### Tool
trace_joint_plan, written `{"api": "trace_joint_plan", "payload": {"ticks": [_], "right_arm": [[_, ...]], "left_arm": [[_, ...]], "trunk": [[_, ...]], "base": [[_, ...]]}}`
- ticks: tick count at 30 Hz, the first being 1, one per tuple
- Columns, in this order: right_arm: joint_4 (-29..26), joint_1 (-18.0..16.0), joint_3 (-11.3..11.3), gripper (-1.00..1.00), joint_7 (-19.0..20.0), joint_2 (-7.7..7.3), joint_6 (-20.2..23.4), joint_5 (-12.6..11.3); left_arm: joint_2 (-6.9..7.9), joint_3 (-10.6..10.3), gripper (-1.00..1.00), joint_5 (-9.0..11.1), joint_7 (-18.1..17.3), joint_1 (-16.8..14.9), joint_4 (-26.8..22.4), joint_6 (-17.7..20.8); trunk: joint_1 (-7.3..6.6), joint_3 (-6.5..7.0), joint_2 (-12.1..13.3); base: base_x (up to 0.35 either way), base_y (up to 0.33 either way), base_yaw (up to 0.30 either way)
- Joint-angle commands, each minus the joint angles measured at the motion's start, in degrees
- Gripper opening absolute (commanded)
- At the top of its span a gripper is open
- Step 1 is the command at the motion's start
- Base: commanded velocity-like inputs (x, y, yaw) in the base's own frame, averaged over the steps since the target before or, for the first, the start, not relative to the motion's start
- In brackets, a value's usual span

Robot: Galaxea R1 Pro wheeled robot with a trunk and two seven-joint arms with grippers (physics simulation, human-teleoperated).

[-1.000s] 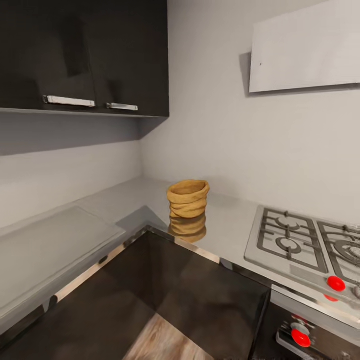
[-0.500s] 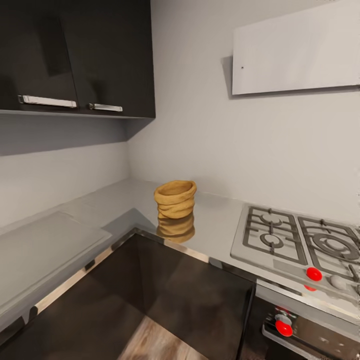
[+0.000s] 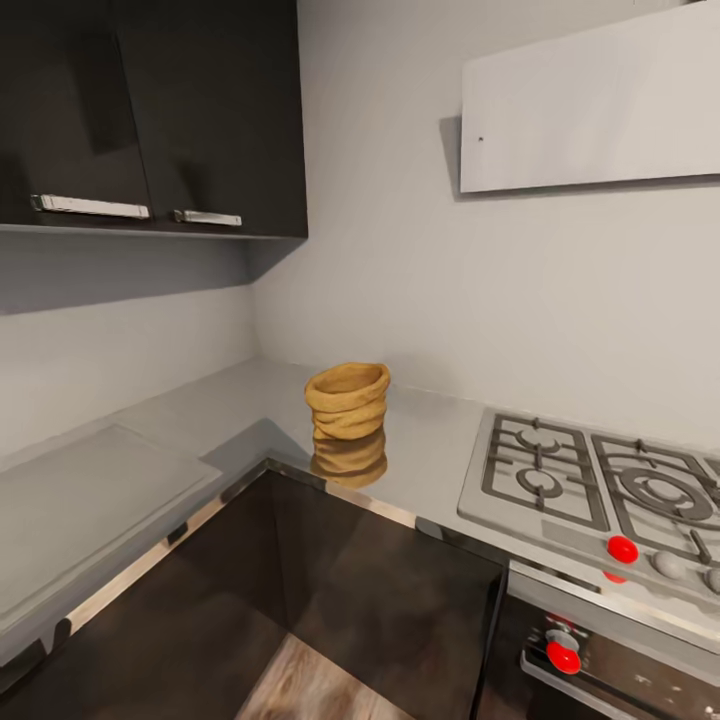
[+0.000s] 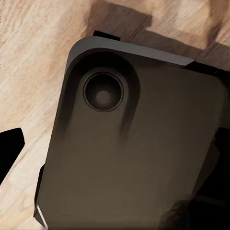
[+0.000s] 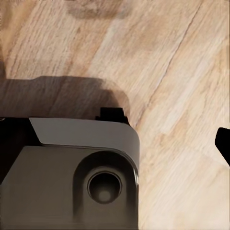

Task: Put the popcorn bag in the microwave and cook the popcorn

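Tan wrinkled popcorn bag [image 3: 347,399] sitting on glossy grey countertop [image 3: 236,408] | approaching; I'd be squaring up first | grippers' state: can't tell

no legible text anywhere

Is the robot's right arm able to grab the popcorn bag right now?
Probably not yet. The popcorn bag sits back in the countertop corner, and the right wrist view looks down at the wooden floor, so that arm seems lowered.
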Motion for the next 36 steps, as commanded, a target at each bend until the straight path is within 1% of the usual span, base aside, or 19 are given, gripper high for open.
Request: {"api": "trace_joint_plan", "payload": {"ticks": [1,11,36], "right_arm": [[0.18,-0.07,-0.48,1.00,-0.22,-0.07,-0.32,0.64],[0.18,-0.09,-0.49,1.00,0.39,-0.25,0.01,0.74],[0.18,-0.08,-0.49,1.00,0.31,-0.17,0.42,0.65]], "left_arm": [[-0.01,0.36,1.00,0.14,-0.12,-0.01,-0.02,-0.11],[-0.02,0.36,1.00,0.05,-0.12,-0.03,-0.02,-0.11],[-0.01,0.36,1.00,0.03,-0.07,-0.07,-0.02,-0.37]], "trunk": [[-0.23,0.13,0.38],[-2.42,1.93,4.40],[-7.92,6.42,14.42]], "base": [[0.000,0.000,0.000],[0.000,0.000,0.000],[0.000,0.000,0.000]]}}
